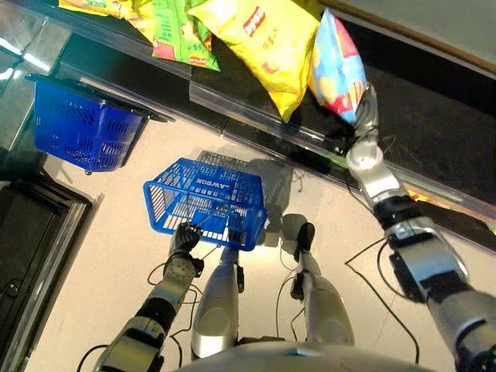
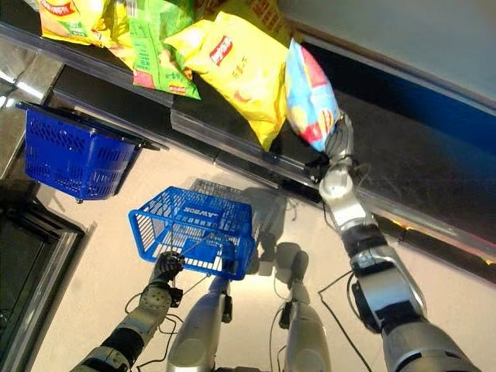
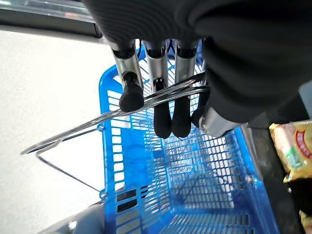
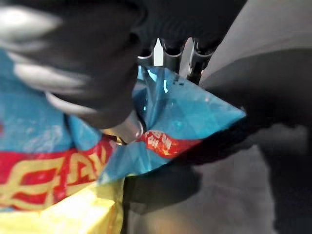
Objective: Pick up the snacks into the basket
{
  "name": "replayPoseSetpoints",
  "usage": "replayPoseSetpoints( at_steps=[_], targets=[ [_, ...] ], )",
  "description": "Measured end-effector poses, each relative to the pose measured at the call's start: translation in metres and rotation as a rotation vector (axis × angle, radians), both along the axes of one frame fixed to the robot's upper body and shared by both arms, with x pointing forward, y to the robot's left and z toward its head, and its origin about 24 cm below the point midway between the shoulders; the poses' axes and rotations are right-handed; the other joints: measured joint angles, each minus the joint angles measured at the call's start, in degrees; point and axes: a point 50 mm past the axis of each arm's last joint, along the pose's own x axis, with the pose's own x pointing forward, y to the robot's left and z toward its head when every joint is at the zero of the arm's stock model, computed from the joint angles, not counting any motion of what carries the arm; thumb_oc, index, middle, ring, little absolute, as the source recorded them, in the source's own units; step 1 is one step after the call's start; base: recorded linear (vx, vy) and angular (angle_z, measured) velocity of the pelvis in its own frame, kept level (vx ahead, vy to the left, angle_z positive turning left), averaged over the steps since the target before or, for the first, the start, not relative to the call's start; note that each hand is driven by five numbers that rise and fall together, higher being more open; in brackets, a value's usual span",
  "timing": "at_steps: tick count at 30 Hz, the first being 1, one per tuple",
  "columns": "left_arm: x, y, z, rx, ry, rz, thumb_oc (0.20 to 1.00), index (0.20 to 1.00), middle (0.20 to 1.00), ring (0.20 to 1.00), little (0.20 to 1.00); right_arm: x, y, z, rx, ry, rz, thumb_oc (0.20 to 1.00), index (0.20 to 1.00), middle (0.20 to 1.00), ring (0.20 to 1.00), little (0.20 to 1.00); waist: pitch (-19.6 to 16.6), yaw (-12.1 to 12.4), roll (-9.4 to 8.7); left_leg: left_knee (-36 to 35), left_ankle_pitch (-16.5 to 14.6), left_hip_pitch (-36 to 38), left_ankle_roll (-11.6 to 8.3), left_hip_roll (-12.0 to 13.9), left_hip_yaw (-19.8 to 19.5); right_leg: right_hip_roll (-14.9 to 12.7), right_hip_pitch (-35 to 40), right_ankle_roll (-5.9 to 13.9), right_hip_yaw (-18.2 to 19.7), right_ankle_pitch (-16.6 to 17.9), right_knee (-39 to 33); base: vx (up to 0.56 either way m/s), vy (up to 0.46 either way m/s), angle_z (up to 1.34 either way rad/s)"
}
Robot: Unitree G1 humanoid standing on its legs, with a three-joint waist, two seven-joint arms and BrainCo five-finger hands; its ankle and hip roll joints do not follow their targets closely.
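Pale flooring (image 1: 116,232) spreads under the robot, with a dark shelf (image 1: 434,132) running across above it, where the snack bags lie. Up at that shelf, the right hand (image 1: 364,116) has its fingers and thumb pinched on the lower corner of a blue snack bag (image 1: 337,66); in the right wrist view the fingers (image 4: 168,56) sit behind the bag's blue foil and the thumb presses its front, just above a red band of print. Right beside this hand, touching the blue bag, lies a large yellow snack bag (image 1: 267,43), and further out from the hand along the shelf is a green snack bag (image 1: 178,31).

Down near the floor, the left hand (image 1: 184,239) carries a blue basket (image 1: 205,203). Its fingers (image 3: 161,105) are hooked over the basket's thin wire handle (image 3: 97,122), the thumb closing from the other side, and the basket hangs tilted under the hand with its open mesh inside holding nothing visible. Well away from this hand, on the far side from the other arm, a second blue basket (image 1: 81,132) rests on the floor by the shelf.
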Motion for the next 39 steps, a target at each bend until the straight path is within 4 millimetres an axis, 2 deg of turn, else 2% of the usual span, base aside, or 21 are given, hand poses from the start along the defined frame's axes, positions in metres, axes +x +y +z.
replayPoseSetpoints(
  at_steps=[1, 5, 6, 9, 10, 12, 16, 19, 22, 27, 32, 36, 39],
  targets=[
    [-0.001, 0.001, 0.000, -0.001, 0.000, 0.007, 0.200, 0.200, 0.200, 0.200, 0.200, -0.008, -0.004, -0.012, 0.023, 0.021, 0.002, 0.200, 0.200, 0.200, 0.200, 0.200, -0.1, 0.3, 0.00, 0.0, 0.0, 0.7, 0.00, 0.0, 0.0, 0.0, 0.7, 0.03, 0.0, 0.0, 0.0, 0.00, 0.000, 0.00],
    [-0.003, 0.009, -0.001, -0.001, 0.003, 0.042, 0.200, 0.200, 0.200, 0.200, 0.200, -0.022, -0.017, -0.031, 0.083, 0.057, -0.008, 0.200, 0.200, 0.200, 0.200, 0.200, -0.4, -0.6, 0.17, 0.0, -0.1, 2.0, -0.10, 0.0, 0.3, -0.2, 2.1, 0.38, 0.1, -0.2, 0.0, 0.02, -0.048, 0.00],
    [-0.006, 0.013, -0.001, 0.000, 0.009, 0.053, 0.200, 0.200, 0.200, 0.200, 0.200, -0.030, -0.027, -0.040, 0.122, 0.080, -0.032, 0.200, 0.200, 0.200, 0.200, 0.200, -0.6, -0.6, 0.26, 0.0, -0.2, 3.0, 0.03, -0.3, 0.3, -0.3, 3.1, 0.43, 0.0, -0.3, 0.0, 0.03, -0.039, 0.07],
    [-0.017, 0.022, -0.007, 0.007, 0.049, 0.076, 0.200, 0.200, 0.200, 0.200, 0.200, -0.042, -0.038, -0.058, 0.161, 0.134, -0.058, 0.200, 0.200, 0.200, 0.200, 0.200, -1.3, -1.4, 0.26, -0.1, -0.7, 5.0, 0.28, -0.4, 0.7, -0.4, 4.9, 0.64, 0.2, -0.4, 0.0, 0.03, -0.035, -0.02],
    [-0.023, 0.025, -0.010, 0.014, 0.068, 0.076, 0.200, 0.200, 0.200, 0.200, 0.200, -0.052, -0.045, -0.070, 0.174, 0.168, -0.074, 0.200, 0.200, 0.200, 0.200, 0.200, -2.5, -2.0, 0.24, -0.1, -0.9, 5.4, 0.21, -0.5, 1.1, -0.6, 5.1, 0.86, 0.3, -0.6, 0.0, 0.04, -0.029, -0.10],
    [-0.029, 0.027, -0.015, 0.010, 0.096, 0.066, 0.200, 0.200, 0.200, 0.200, 0.200, -0.067, -0.054, -0.079, 0.184, 0.196, -0.089, 0.200, 0.200, 0.200, 0.200, 0.200, -2.9, -1.9, 0.45, -0.1, -1.2, 7.2, 0.53, -0.6, 1.2, -0.7, 6.7, 0.87, 0.5, -0.5, 0.0, 0.06, -0.030, -0.09],
    [-0.047, 0.031, -0.030, 0.013, 0.197, 0.067, 0.200, 0.200, 0.200, 0.200, 0.200, -0.084, -0.062, -0.089, 0.194, 0.232, -0.087, 0.200, 0.200, 0.200, 0.200, 0.200, -4.7, -3.3, 0.52, -0.1, -2.2, 9.4, 0.26, -0.5, 1.9, -0.6, 8.4, 1.36, 1.6, -1.1, 0.0, 0.05, -0.051, -0.14],
    [-0.064, 0.035, -0.043, -0.025, 0.283, 0.110, 0.200, 0.200, 0.200, 0.200, 0.200, -0.101, -0.071, -0.098, 0.222, 0.273, -0.074, 0.200, 0.200, 0.200, 0.200, 0.200, -7.6, -4.6, 0.79, -0.1, -2.6, 10.3, 0.27, -0.3, 2.8, -0.4, 8.6, 1.27, 2.4, -1.2, 0.0, 0.05, -0.047, -0.16],
    [-0.069, 0.030, -0.048, -0.050, 0.316, 0.102, 0.200, 0.200, 0.200, 0.200, 0.200, -0.114, -0.081, -0.107, 0.221, 0.318, -0.081, 0.200, 0.200, 0.200, 0.200, 0.200, -9.1, -5.5, 0.80, -0.4, -3.1, 11.4, 0.15, 0.0, 3.2, -0.3, 9.5, 1.13, 3.1, -1.4, 0.0, 0.06, -0.058, -0.09],
    [-0.083, 0.030, -0.055, -0.067, 0.365, 0.099, 0.200, 0.200, 0.200, 0.200, 0.200, -0.129, -0.076, -0.090, 0.225, 0.276, 0.043, 0.200, 0.200, 0.200, 0.200, 0.200, -12.0, -6.4, 0.87, -0.4, -3.5, 11.8, -0.01, 0.7, 4.2, 0.2, 9.4, 0.95, 3.8, -1.6, 0.0, 0.04, -0.035, -0.10],
    [-0.097, 0.034, -0.063, -0.073, 0.430, 0.087, 0.200, 0.200, 0.200, 0.200, 0.200, -0.156, -0.078, -0.083, 0.133, 0.355, 0.241, 0.200, 0.200, 0.200, 0.200, 0.200, -14.0, -7.5, 0.56, -0.4, -3.7, 12.8, -0.25, 0.9, 4.5, 0.6, 10.1, 0.83, 4.1, -1.9, 0.0, 0.04, -0.025, -0.04],
    [-0.105, 0.037, -0.066, -0.092, 0.465, 0.103, 0.200, 0.200, 0.200, 0.200, 0.200, -0.176, -0.080, -0.098, 0.121, 0.475, 0.314, 0.200, 0.200, 0.200, 0.200, 0.200, -15.8, -7.7, 0.32, -0.4, -4.2, 13.0, -0.35, 1.0, 4.6, 0.6, 10.3, 0.84, 4.2, -2.2, -0.1, 0.04, -0.032, -0.02],
    [-0.111, 0.037, -0.068, -0.103, 0.477, 0.102, 0.200, 0.200, 0.200, 0.200, 0.200, -0.198, -0.084, -0.117, 0.085, 0.617, 0.342, 0.200, 0.200, 0.200, 0.200, 0.200, -16.7, -7.7, 0.06, -0.4, -4.3, 13.1, -0.42, 1.1, 4.6, 0.6, 10.3, 0.77, 4.2, -2.3, -0.1, 0.00, -0.026, 0.00]
  ],
)
